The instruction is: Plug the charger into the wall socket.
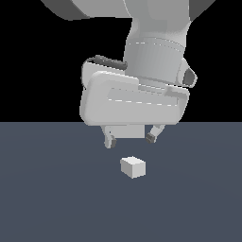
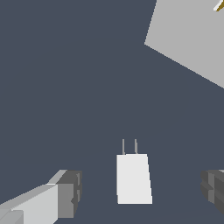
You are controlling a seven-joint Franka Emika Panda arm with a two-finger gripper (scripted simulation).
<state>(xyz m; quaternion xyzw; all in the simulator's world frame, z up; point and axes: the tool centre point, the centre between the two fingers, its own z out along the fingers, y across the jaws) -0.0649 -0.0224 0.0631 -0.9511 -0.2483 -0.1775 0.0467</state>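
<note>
**Robot arm poised above a small white charger, before picking it up**

A pale grey robot arm reaches down over a flat, dark blue-grey worktop (image 1: 47,203). Its gripper (image 1: 130,139) hangs just above the charger (image 1: 133,167), a small plain white block lying on the worktop. The jaws are spread wide and hold nothing. In the wrist view the charger (image 2: 133,178) lies between the two fingertips (image 2: 69,194), clear of both, with two thin prongs sticking out of one end.

The wall socket (image 2: 192,39) appears in the wrist view, as a flat light-grey plate well apart from the charger, on the side its prongs point toward. A small orange mark shows at the very edge of that picture. The socket is partly hidden behind the gripper in the exterior view.

The step in hand looks like the approach for a grasp; the plugging itself is not yet begun. The next move probably calls for lowering until the fingertips flank the block, then closing squarely on its sides so the prongs stay free.

No brand, label or writing is readable anywhere.
</note>
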